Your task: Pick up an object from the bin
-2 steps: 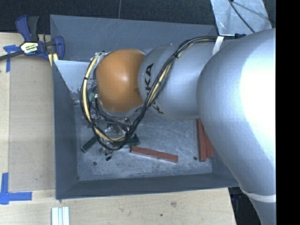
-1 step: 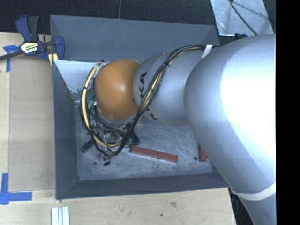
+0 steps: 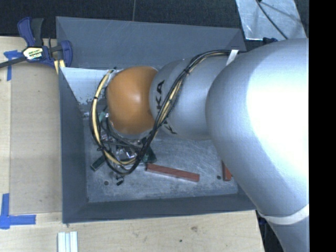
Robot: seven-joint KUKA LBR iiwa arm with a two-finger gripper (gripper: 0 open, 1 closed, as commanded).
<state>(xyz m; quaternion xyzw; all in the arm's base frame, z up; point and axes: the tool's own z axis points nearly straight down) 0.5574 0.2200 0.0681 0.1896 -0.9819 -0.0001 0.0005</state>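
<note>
Camera view: looks down into the grey sheet-metal bin (image 3: 73, 156); the silver robot arm (image 3: 252, 119) comes in from the right and covers much of the bin floor.
Landmark: long flat reddish-brown bar (image 3: 172, 172), lying flat on the bin floor. Its left end sits a little higher in the picture than its right end, and it lies apart from the other loose things.
Wrist: rounded orange cover (image 3: 131, 101), up and to the left of the bar. Yellow and black cables (image 3: 100, 125) loop round it and hang down toward the bar's left end.
Gripper: the gripper (image 3: 123, 155) sits beneath the orange cover, low over the floor and just left of the bar's left end. It is near the bar, but contact cannot be made out.
Grip state: not readable. The cover and cables hide the working end, so whether it is spread, closed or holding anything cannot be told.
Task's thing: the bar is the nearest large item to the gripper and rests on the floor.
Dark scrap: small dark angular scrap (image 3: 98, 163), farther left of the bar than the gripper, on the floor beside the cable loops.
Black fleck: small black bit (image 3: 118, 181), left of the bar and slightly below its left end.
Second red piece: short reddish-brown piece (image 3: 226, 171), just beyond the bar's right end, partly hidden by the arm's edge.
</note>
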